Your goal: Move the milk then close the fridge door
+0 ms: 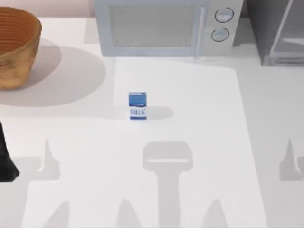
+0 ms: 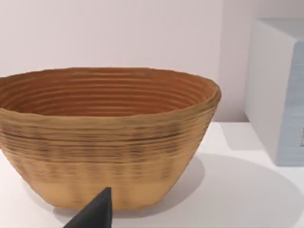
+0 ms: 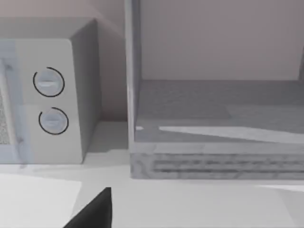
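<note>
1. milk carton [image 1: 137, 105]: blue top, white base, blue lettering.
2. basket [image 1: 16, 45]: tan-orange weave, ribbed in rings, darker bands outside.
3. microwave [image 1: 166, 26]: pale grey, speckled window, two round knobs.
4. table [image 1: 190, 142]: white.
5. fridge cabinet [image 3: 213, 118]: mid grey.

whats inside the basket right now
The left wrist view shows the basket's far inner wall, bare ribbed weave with nothing poking above the rim. Its near wall covers the floor, so something low there can't be ruled out.
</note>
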Robot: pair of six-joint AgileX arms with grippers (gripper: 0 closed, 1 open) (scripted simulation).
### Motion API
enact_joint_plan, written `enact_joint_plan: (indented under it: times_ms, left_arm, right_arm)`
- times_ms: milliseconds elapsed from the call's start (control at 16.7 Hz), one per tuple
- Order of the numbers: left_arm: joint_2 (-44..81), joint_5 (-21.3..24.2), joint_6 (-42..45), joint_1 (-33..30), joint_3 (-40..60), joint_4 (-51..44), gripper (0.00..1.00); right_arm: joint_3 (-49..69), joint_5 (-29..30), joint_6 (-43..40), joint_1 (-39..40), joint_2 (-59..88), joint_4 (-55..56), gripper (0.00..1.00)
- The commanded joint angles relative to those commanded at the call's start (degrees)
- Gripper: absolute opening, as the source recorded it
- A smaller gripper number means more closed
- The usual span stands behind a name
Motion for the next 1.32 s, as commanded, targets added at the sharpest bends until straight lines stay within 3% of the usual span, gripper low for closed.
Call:
enact_joint_plan:
  times_ms: [300,480,960,1140,1320]
  left_arm:
    - [0.0,0.0,0.0,0.0,0.0,0.0,1.0]
    - [0.0,0.0,0.0,0.0,0.0,0.0,1.0]
    - [0.0,0.0,0.0,0.0,0.0,0.0,1.0]
    - [0.0,0.0,0.0,0.0,0.0,0.0,1.0]
    - [0.0,0.0,0.0,0.0,0.0,0.0,1.0]
  right_arm:
    - [0.2,4.0,0.1,4.0,3.8,3.7,1.0]
    - [0.5,12.8,0.2,12.8,11.3,11.0,1.0]
    - [1.2,43.2,0.8,43.0,35.5,33.9,1.0]
    - [1.3,50.5,1.0,50.2,41.6,39.5,1.0]
    - [1.4,53.2,1.0,52.9,44.0,41.8,1.0]
